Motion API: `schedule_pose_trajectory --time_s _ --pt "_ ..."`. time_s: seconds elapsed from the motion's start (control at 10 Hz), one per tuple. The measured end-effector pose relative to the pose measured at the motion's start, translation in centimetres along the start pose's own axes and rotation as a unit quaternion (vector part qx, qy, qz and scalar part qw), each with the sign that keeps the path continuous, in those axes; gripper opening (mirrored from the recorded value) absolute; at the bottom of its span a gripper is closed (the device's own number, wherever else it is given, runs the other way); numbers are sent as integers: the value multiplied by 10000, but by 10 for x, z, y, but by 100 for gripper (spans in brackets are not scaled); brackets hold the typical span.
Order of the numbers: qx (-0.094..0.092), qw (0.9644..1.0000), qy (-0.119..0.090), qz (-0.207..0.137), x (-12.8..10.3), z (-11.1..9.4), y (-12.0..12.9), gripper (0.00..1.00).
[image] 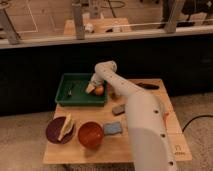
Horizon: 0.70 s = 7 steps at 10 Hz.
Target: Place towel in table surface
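Claw (92, 89) down inside green tray (77, 82), beside orange ball (99, 90), probably seeking towel; open or clamped, cannot tell.

We find the gripper (92, 87) at the right end of the green tray (70, 98), mostly hidden behind the arm's own wrist. The pale thing (89, 90) at its tip is too small for us to name (cloth or food, we cannot say). So is the dark item (70, 90) in the tray, and the bottom edge cuts off the arm (145, 130).
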State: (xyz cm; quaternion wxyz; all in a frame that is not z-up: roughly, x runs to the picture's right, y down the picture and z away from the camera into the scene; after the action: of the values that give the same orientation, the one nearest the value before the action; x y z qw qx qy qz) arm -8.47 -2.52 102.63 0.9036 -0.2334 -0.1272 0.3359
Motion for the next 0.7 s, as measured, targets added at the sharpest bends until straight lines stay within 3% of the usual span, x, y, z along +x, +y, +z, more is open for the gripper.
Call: schedule_pose_trajectory --time_s 0.2,0.3,0.7 --pt "-22 9999 65 -119 -5 4 2 79" --pt "-36 9998 112 -177 -8 6 5 73" --pt "-59 9996 179 -193 -6 6 5 33"
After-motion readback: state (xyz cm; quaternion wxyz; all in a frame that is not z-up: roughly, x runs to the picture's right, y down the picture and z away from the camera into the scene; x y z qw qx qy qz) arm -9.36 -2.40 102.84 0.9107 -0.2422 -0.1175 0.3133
